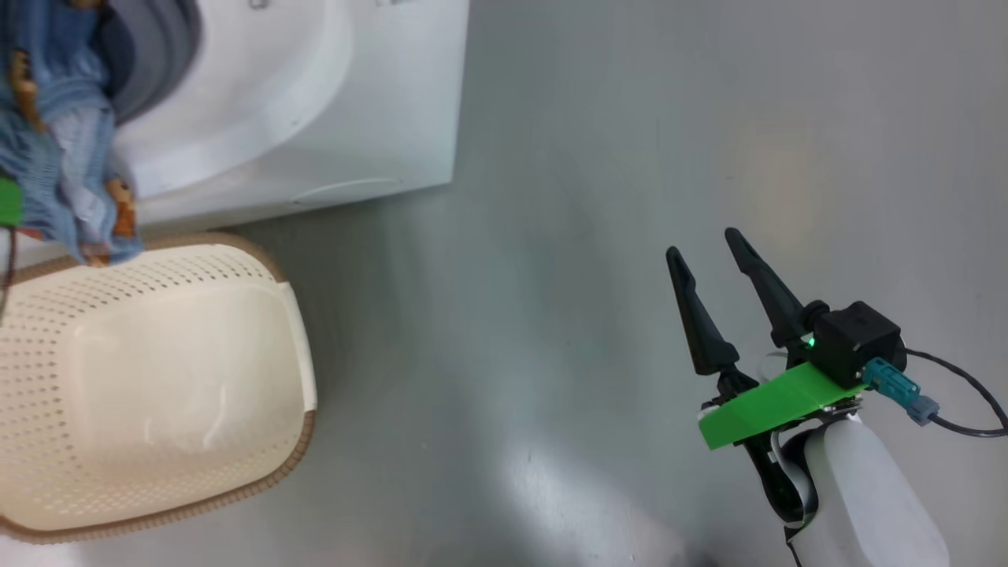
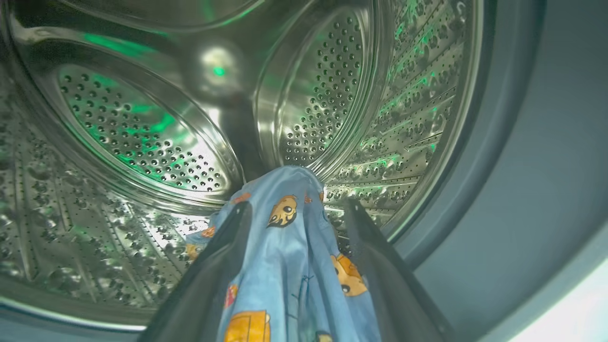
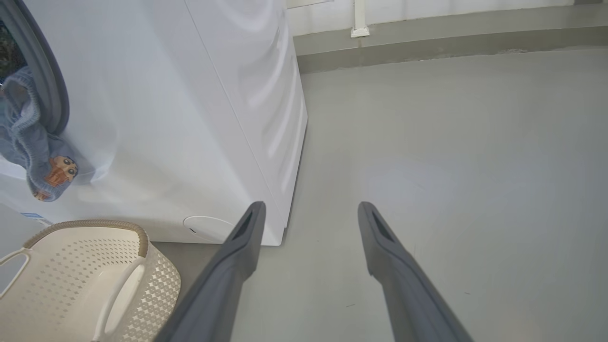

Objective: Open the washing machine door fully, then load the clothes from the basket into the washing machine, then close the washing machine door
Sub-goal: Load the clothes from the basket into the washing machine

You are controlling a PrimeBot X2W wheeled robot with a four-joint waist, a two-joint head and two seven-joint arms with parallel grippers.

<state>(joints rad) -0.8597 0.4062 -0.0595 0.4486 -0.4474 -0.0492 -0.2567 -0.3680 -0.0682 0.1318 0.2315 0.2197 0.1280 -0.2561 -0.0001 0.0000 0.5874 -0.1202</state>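
A light blue garment [image 1: 63,150] printed with orange and tan cartoon figures trails out of the washing machine [image 1: 331,102]. Its long axis runs from inside the steel drum [image 2: 142,142], over the grey gasket [image 3: 52,95] and down the white front panel. The lower end hangs above the basket [image 1: 157,272], apart from it. A brown-faced cartoon figure faces outward on the dangling hem.

Inside the drum, the left tool [image 2: 298,205] points toward the perforated back wall. Its two dark fingers stand apart, with the blue fabric bunched loosely between them and lying along their length. Green light glints off the steel.

The cream perforated basket, with its brown woven-look rim, sits upright on the grey floor [image 1: 591,236] just in front of the machine, mouth up. One pale handle [image 3: 118,294] is turned toward the robot's right arm. The left edge of the head view cuts off part of the basket, so which way its long axis runs cannot be told.

The right tool [image 1: 702,242] hangs over bare floor, well to the right of the basket. Its fingers are spread wide, holding nothing and pointing past the machine's corner. A green bracket [image 1: 780,402] sits behind them.

Low on the machine's front are a small round white flap [image 3: 209,228] and a blue label [image 3: 31,216]. The label's writing is too small to read.
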